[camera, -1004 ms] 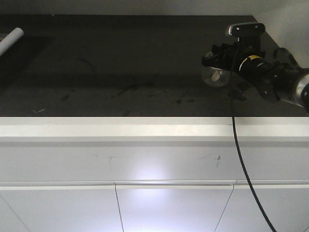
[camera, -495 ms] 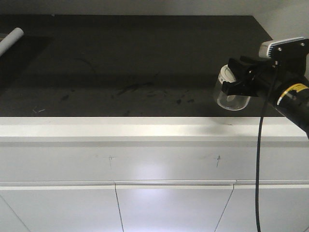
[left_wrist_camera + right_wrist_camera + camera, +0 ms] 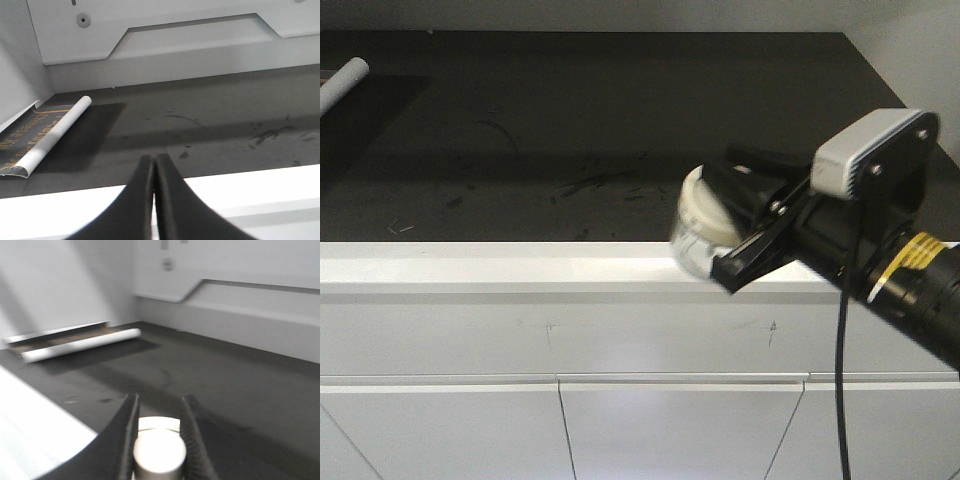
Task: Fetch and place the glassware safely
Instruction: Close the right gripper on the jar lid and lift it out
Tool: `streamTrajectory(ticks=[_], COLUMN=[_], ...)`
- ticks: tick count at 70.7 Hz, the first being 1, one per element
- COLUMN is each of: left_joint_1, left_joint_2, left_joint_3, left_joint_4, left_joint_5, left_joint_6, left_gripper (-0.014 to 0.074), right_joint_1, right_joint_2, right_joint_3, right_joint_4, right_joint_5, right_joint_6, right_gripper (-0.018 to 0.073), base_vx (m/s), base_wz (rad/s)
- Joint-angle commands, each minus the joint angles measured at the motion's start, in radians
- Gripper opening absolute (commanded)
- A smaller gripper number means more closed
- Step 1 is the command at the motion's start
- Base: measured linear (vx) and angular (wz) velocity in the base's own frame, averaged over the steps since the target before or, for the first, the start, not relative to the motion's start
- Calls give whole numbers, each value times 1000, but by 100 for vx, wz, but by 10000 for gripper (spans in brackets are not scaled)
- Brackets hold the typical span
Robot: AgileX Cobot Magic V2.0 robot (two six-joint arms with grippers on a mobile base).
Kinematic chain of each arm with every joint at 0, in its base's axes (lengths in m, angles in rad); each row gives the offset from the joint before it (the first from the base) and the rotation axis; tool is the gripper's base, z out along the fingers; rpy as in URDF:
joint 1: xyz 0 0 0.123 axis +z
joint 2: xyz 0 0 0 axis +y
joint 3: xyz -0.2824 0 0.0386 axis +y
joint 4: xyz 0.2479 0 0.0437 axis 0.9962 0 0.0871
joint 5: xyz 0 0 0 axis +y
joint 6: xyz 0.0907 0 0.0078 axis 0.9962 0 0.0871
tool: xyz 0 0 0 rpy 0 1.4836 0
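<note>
The glassware (image 3: 692,228), a squat clear jar with a cream-white lid, hangs tilted on its side over the counter's white front edge (image 3: 520,262). My right gripper (image 3: 726,214) is shut on it, one black finger above and one below. In the right wrist view the lid's round knob (image 3: 159,456) sits clamped between the two ribbed fingers of the right gripper (image 3: 159,412), blurred by motion. My left gripper (image 3: 152,159) is shut, with nothing between its touching tips, above the counter's front edge. The left gripper does not show in the front view.
A dark scuffed countertop (image 3: 580,130) runs back to a white wall panel (image 3: 165,30). A rolled white paper tube (image 3: 342,82) (image 3: 56,131) (image 3: 80,346) lies at its far left on a dark printed sheet (image 3: 20,150). White cabinet fronts (image 3: 620,420) sit below.
My right arm has carried the jar left and toward the camera, from above the counter's back right to its front edge. The jar now lies more tilted.
</note>
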Motion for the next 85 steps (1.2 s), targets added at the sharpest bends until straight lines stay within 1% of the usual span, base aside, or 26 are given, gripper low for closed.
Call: streamTrajectory(ticks=[1, 12, 22, 85], left_joint_1=[-9, -9, -9, -9], left_joint_2=[8, 8, 8, 8], left_joint_3=[-26, -26, -26, -26], left_joint_4=[-4, -4, -4, -4], left_joint_5=[-69, -69, -69, -69], left_joint_6=[-11, -11, -11, -11], left_gripper=[-7, -7, -7, -7], right_joint_1=[71, 185, 243, 241], right_joint_2=[-36, -36, -36, -36], right_joint_3=[-27, -27, -27, -27], right_joint_4=[13, 13, 13, 11], right_joint_5=[-51, -46, -36, -36], right_joint_6=[-2, -2, -2, -2], right_gripper=[-3, -3, -3, -3], base_vx=[0, 0, 0, 0], base_wz=[0, 0, 0, 0])
